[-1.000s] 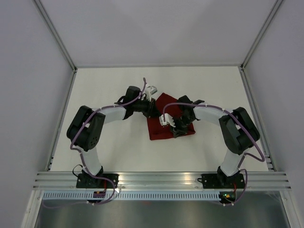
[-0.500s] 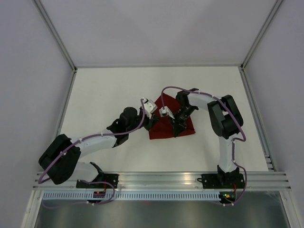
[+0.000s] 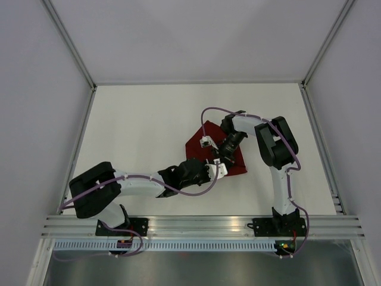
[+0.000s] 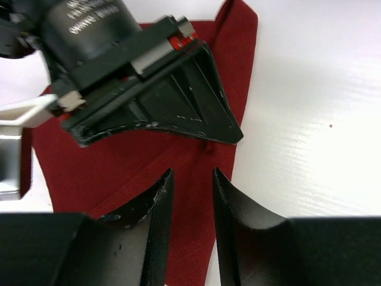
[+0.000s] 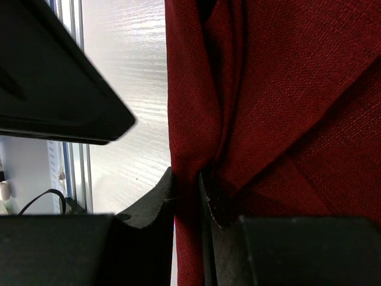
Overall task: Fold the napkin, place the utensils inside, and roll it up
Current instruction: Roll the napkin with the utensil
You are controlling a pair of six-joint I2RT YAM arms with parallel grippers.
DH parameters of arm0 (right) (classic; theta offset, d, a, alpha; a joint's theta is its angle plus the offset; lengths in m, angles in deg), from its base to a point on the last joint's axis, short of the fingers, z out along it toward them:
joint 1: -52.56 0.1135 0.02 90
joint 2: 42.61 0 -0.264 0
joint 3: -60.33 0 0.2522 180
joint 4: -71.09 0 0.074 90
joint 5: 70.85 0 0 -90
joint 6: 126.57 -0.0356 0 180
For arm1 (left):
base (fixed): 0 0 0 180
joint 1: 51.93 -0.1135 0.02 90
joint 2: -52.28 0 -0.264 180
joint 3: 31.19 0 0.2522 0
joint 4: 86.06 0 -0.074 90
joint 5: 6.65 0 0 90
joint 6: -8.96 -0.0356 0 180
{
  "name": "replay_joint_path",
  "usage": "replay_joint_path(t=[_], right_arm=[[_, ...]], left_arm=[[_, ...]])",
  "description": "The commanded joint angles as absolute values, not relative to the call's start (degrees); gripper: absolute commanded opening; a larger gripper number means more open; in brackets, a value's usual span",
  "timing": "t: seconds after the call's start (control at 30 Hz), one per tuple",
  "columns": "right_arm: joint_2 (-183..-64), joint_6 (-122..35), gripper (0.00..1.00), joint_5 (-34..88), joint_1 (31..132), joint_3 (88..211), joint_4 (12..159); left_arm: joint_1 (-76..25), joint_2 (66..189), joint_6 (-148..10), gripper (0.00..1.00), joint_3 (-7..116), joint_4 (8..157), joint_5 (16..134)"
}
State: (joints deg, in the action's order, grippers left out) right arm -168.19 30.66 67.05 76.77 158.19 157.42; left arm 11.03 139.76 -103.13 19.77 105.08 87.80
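The dark red napkin [image 3: 191, 146] lies partly folded on the white table, right of centre. My right gripper [image 3: 219, 154] comes at it from the far side and is shut on a bunched fold of the cloth [image 5: 286, 89]; in the right wrist view that gripper [image 5: 186, 176] has the fold pinched between both pads. My left gripper [image 3: 219, 167] reaches in low from the near left. Its jaws [image 4: 192, 173] stand narrowly open just above the napkin [image 4: 89, 173] by its near edge, holding nothing, right in front of the right gripper [image 4: 149, 101]. The utensils are out of view.
White tabletop [image 3: 137, 125] surrounds the cloth, closed in by white walls with metal posts [image 3: 80, 59]. An aluminium rail [image 3: 202, 223] with both arm bases runs along the near edge. The left arm's elbow [image 3: 92, 190] lies low at the near left.
The left arm has swung from the napkin's far left side round to its near edge and its jaws have parted slightly. The right arm shifted little, staying shut on the cloth, which has changed shape.
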Motion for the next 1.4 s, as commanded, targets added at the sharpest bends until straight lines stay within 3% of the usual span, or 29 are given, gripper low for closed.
replay_joint_path(t=[0.0,0.8,0.9,0.93,1.0,1.07,1.37], right_arm=[[-171.5,32.6,0.18,61.6,76.6,157.6,154.4],[-174.2,32.4,0.18,60.9,75.8,158.7,155.1],[-174.2,32.5,0.18,61.2,75.7,158.8,155.2],[-174.1,32.5,0.18,61.2,75.7,158.8,155.2],[-174.3,32.5,0.18,61.3,75.7,158.8,155.4],[-174.2,32.5,0.18,61.3,75.7,158.7,155.4],[-169.8,30.8,0.48,63.0,74.7,159.1,155.2]], left_arm=[[12.1,143.8,-107.8,0.38,23.3,103.7,87.9],[14.1,157.7,-111.5,0.40,28.0,105.0,86.6],[13.9,159.1,-111.3,0.30,29.0,102.5,84.9],[13.9,159.4,-111.0,0.18,29.2,101.9,84.6],[13.7,160.2,-110.6,0.04,29.9,100.3,83.6],[13.5,160.4,-109.7,0.02,30.3,99.0,82.0],[10.7,159.9,-104.9,0.02,32.8,91.1,71.1]])
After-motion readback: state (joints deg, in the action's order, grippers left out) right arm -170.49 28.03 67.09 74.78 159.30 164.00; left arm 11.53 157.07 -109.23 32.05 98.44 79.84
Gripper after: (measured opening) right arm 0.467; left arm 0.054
